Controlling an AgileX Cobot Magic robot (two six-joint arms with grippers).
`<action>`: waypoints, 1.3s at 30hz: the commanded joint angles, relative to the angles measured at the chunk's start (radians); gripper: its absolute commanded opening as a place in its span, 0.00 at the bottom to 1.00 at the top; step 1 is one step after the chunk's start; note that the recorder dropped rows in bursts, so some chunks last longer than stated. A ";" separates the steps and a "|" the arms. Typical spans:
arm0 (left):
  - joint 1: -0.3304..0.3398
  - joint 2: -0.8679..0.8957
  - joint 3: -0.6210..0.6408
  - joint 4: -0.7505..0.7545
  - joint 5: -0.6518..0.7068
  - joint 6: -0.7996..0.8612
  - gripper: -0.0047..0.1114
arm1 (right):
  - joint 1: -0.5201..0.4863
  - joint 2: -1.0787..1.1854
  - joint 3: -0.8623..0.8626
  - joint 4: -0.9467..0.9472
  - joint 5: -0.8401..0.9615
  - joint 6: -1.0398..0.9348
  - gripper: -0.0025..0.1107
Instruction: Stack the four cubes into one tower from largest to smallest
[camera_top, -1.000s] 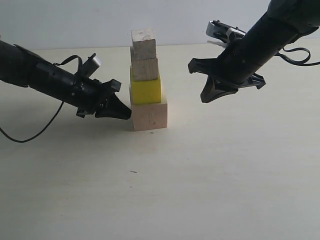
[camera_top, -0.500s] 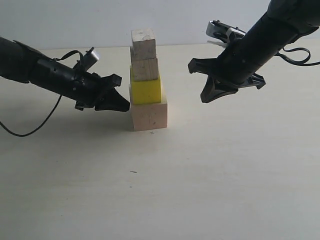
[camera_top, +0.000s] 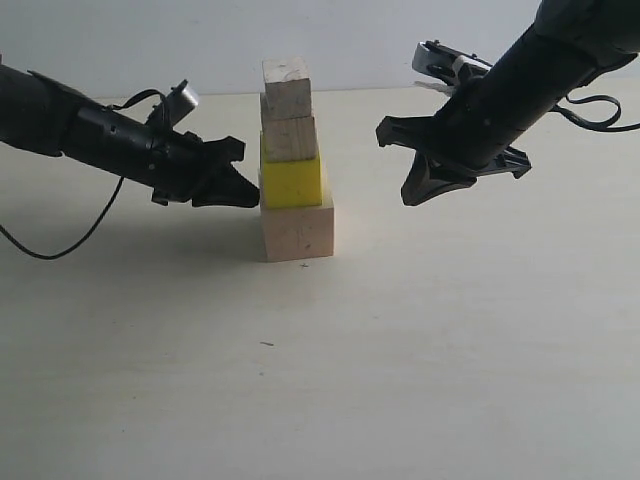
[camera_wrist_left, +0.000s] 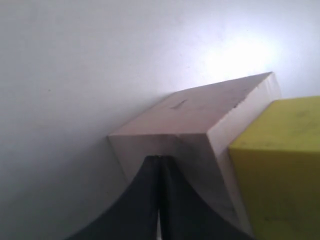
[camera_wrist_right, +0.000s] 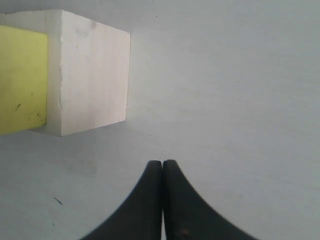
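Surface: pale table (camera_top: 420, 380), tower (camera_top: 292, 160) of four cubes standing mid-table.
Left gripper (camera_top: 252, 196): jaws pressed together, empty, tip at tower's left side.
Right gripper (camera_top: 415, 193): closed, empty, raised right of tower, apart.

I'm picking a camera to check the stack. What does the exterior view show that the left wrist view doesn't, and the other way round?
Only the exterior view: the medium cube and small cube on top, so all four levels, plus the right gripper, shut and clear of the stack. Only the left wrist view: a close look at the left gripper's shut tips at an edge of the large cube; contact can't be told. Both: the large cube, the yellow cube on it, the left gripper and the table.
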 joint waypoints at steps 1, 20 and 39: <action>-0.004 0.003 -0.009 -0.016 0.002 0.009 0.04 | -0.006 -0.009 0.003 0.005 -0.001 0.000 0.02; -0.004 0.003 -0.019 -0.032 0.002 0.030 0.04 | -0.006 -0.009 0.003 0.005 -0.001 0.000 0.02; -0.004 0.003 -0.022 -0.039 -0.002 0.060 0.04 | -0.006 -0.009 0.003 0.005 -0.001 0.000 0.02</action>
